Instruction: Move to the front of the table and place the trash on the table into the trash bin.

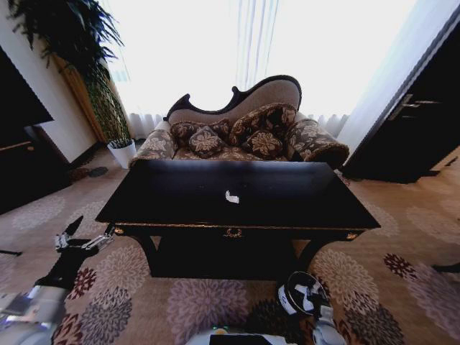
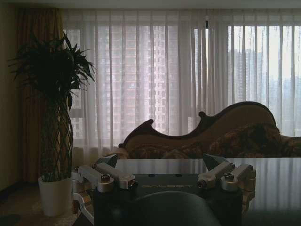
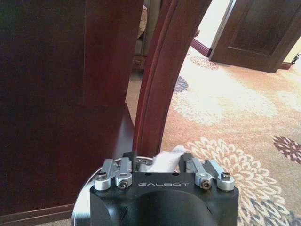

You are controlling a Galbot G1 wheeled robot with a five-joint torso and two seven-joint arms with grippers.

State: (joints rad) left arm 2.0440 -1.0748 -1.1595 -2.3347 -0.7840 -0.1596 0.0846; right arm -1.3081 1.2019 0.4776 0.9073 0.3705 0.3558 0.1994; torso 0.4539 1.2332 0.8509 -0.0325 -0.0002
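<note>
The glossy black table (image 1: 172, 194) stands straight ahead of me, and a small white paper wad (image 1: 231, 197) lies near the middle of its top. Low at the right, by the table's front leg (image 3: 160, 70), my right gripper (image 1: 307, 293) hangs over the trash bin (image 1: 286, 300). In the right wrist view the right gripper (image 3: 157, 160) is shut on another white paper wad (image 3: 167, 161), just above the bin's pale rim (image 3: 80, 207). My left gripper (image 1: 90, 231) is open and holds nothing, off the table's front left corner. The left wrist view has the left gripper (image 2: 161, 161) level with the table top (image 2: 197, 165).
A patterned sofa (image 1: 237, 129) with cushions stands behind the table, before bright curtains. A tall potted plant (image 1: 108, 108) is at the back left. A dark cabinet stands at the left, and a dark door is at the right. Floral carpet (image 1: 402, 273) lies open to the right and left of the table.
</note>
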